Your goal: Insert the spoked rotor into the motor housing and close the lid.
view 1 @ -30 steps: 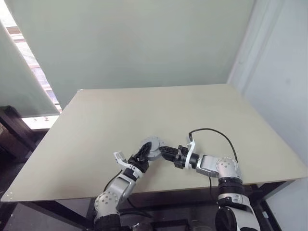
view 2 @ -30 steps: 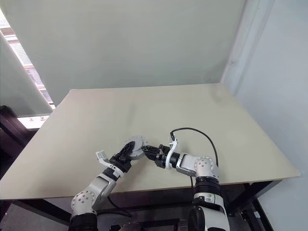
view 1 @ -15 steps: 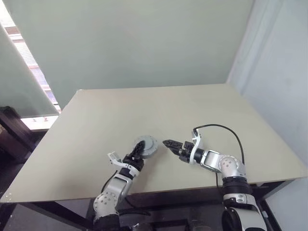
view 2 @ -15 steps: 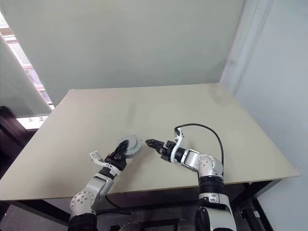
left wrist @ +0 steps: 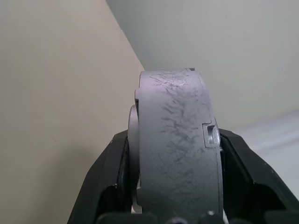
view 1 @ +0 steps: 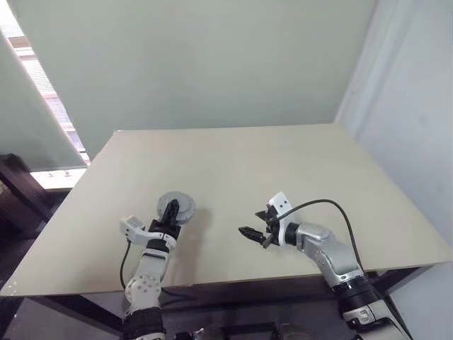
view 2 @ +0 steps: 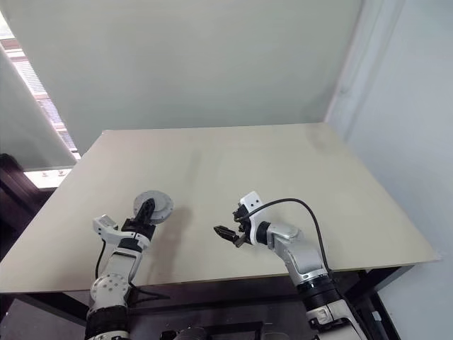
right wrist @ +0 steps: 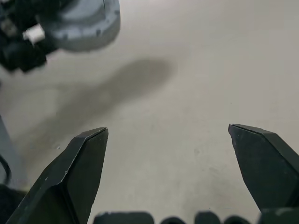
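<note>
Motor housing (view 1: 175, 207), closed up as one grey round puck, sits clamped edge-on in the left gripper (view 1: 170, 212), at about 7 o'clock on the table (view 1: 233, 163), held above the surface. A second ago both grippers met at this puck near table centre-front; now the left arm has carried it off toward 9 o'clock, and the right gripper (view 1: 249, 232) has let go and drawn back to about 5 o'clock, well apart from it. Right fingers stand wide apart, nothing between them. My read: lid is on, rotor inside, assembly likely done; remaining move is probably setting the puck down. No loose rotor or lid lies on the table.

Left wrist view shows what the head views can't: scratched grey rim of the housing (left wrist: 180, 149) wedged between both black fingers (left wrist: 105, 186), with a seam and small notch on the rim. Right wrist view shows the open fingertips (right wrist: 77, 172) over bare table, with the puck (right wrist: 86, 23) and its shadow far ahead.
</note>
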